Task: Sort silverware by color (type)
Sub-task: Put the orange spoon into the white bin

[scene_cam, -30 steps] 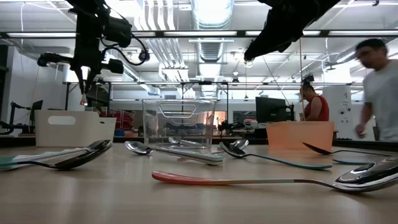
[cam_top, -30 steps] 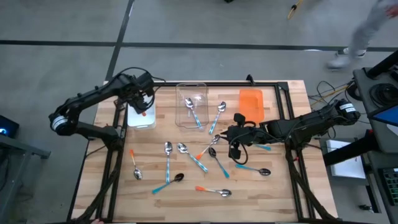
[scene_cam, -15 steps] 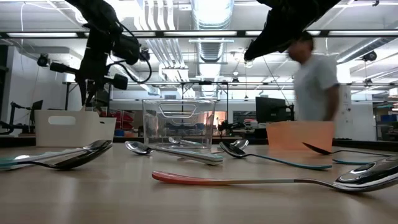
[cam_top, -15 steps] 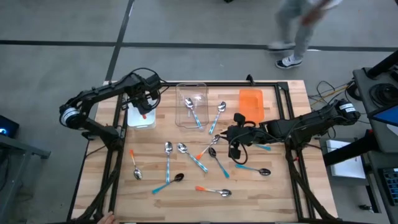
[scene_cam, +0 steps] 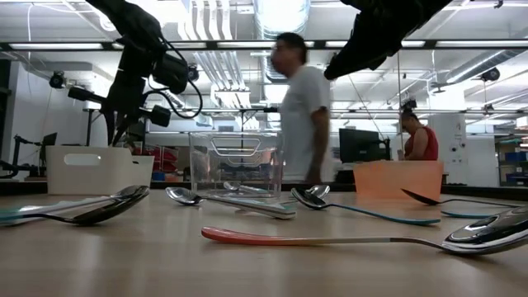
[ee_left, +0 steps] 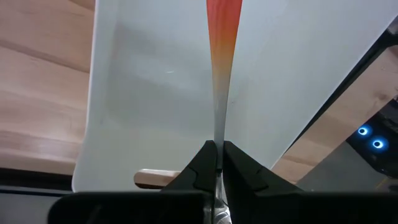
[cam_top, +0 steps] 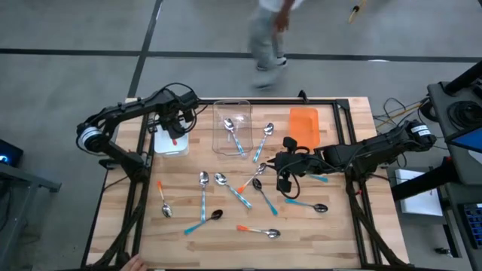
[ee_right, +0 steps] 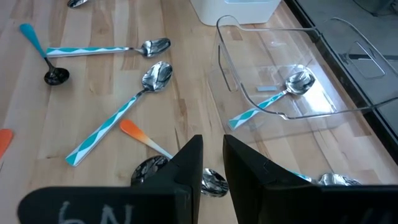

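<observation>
High view: overhead, facing straight down, far enough to take in the whole table [cam_top: 181, 226] and both arms. Low view: at tabletop height, looking level across the table into the room, with spoons close in the foreground. Left wrist view: very near, aimed down into the white bin [ee_left: 149, 93]. Right wrist view: close above the table, facing the clear bin [ee_right: 292, 93]. High, low and right wrist views all share the clear bin and scattered spoons
</observation>
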